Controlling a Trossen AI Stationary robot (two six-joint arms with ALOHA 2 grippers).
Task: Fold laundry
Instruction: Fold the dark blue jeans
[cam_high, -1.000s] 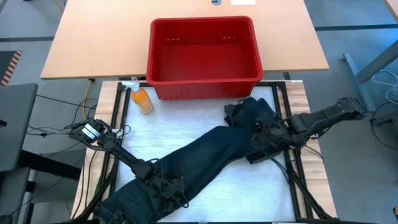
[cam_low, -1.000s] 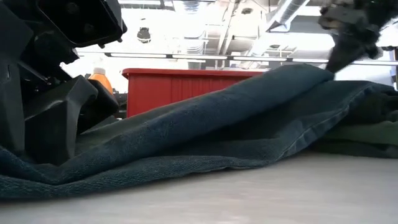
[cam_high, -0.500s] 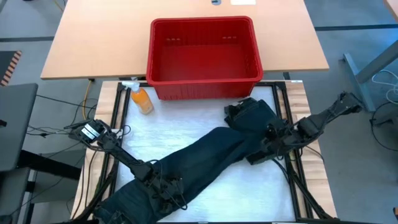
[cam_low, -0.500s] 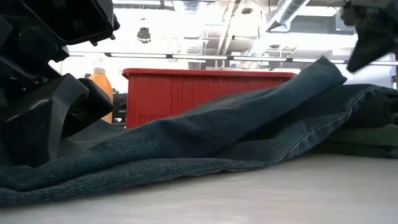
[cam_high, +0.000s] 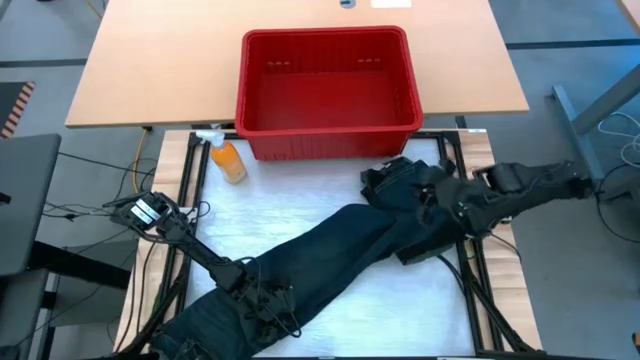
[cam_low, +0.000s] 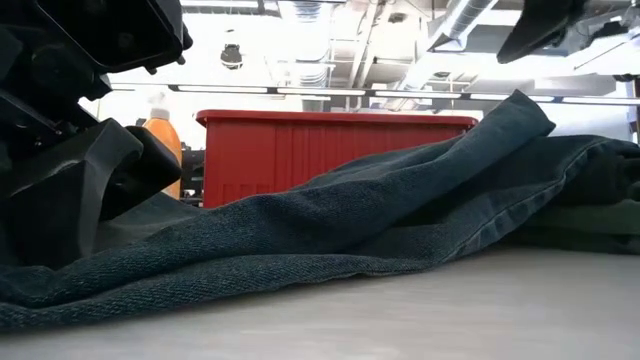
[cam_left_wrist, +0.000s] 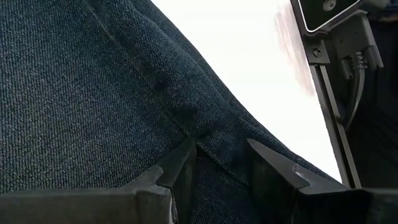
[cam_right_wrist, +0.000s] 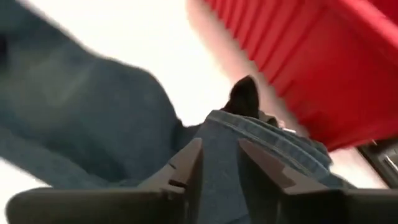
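- The left gripper (cam_left_wrist: 217, 168), at about seven o'clock on the white table mat (cam_high: 300, 205), has its fingers clamped on a ridge of the long dark blue denim-like garment (cam_high: 330, 250).
- That garment runs diagonally from seven o'clock toward a rumpled dark heap (cam_high: 405, 185) at three o'clock, below the red plastic basket (cam_high: 328, 80).
- The right gripper (cam_right_wrist: 217, 163) hangs over that heap, jaws apart, holding nothing.
- Judged step: spreading the cloth out; next calls for a fresh right-hand hold on an edge.

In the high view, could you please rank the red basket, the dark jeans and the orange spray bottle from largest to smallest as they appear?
1. Dark jeans and red basket: too close to rank.
2. Orange spray bottle, clearly smallest.
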